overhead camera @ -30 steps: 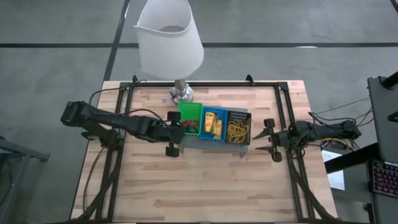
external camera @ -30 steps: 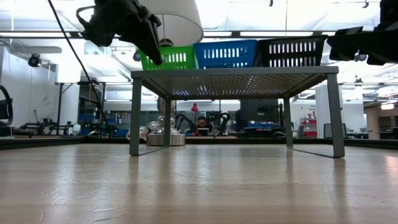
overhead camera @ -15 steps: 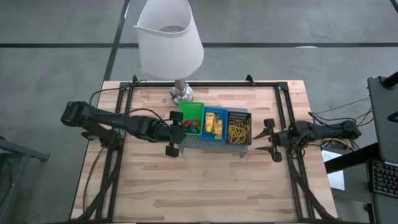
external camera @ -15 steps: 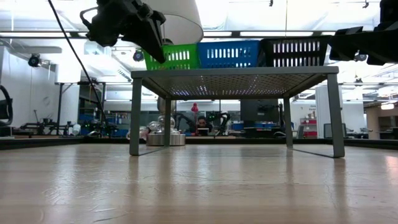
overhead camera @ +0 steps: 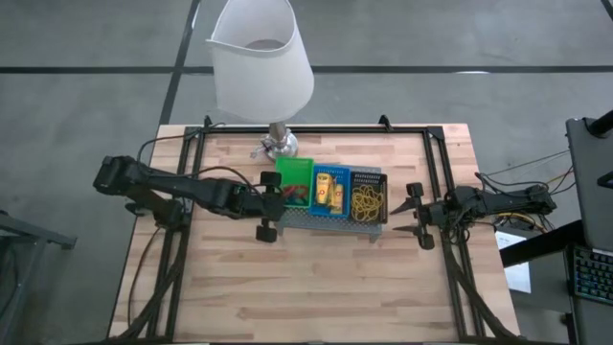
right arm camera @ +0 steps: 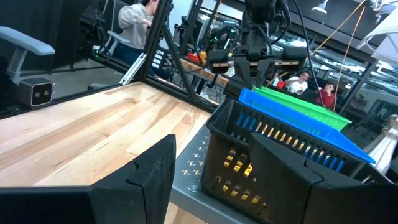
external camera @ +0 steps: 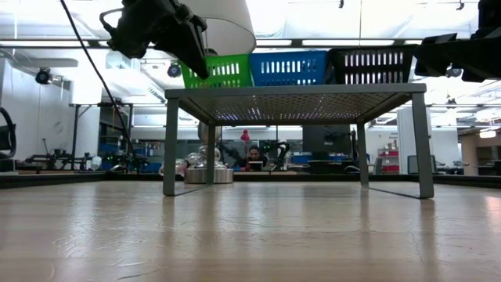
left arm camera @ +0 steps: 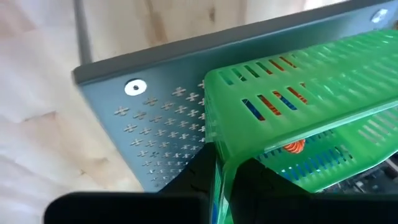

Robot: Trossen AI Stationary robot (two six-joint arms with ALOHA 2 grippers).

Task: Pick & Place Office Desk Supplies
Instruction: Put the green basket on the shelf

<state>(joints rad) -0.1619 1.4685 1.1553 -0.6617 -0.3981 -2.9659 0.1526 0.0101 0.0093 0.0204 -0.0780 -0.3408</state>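
So the left gripper (overhead camera: 278, 195) is pinched nearly closed on the wall of the little green slotted plastic bin (overhead camera: 293, 178), which sits at the left end of the grey perforated metal tray (overhead camera: 330, 221), touching the blue bin (overhead camera: 331, 188). The right gripper (overhead camera: 413, 213) just hangs partly open beside the black bin (overhead camera: 367, 197), holding nothing.

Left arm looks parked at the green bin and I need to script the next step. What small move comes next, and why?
Probably a small shift toward the front, with the bin staying on the tray. The left claw is shut on the end wall of the small green slotted plastic bin, which sits on the grey perforated metal tray beside the blue bin. Sliding it forward should line it up better with its neighbour. The right claw waits open by the black bin.
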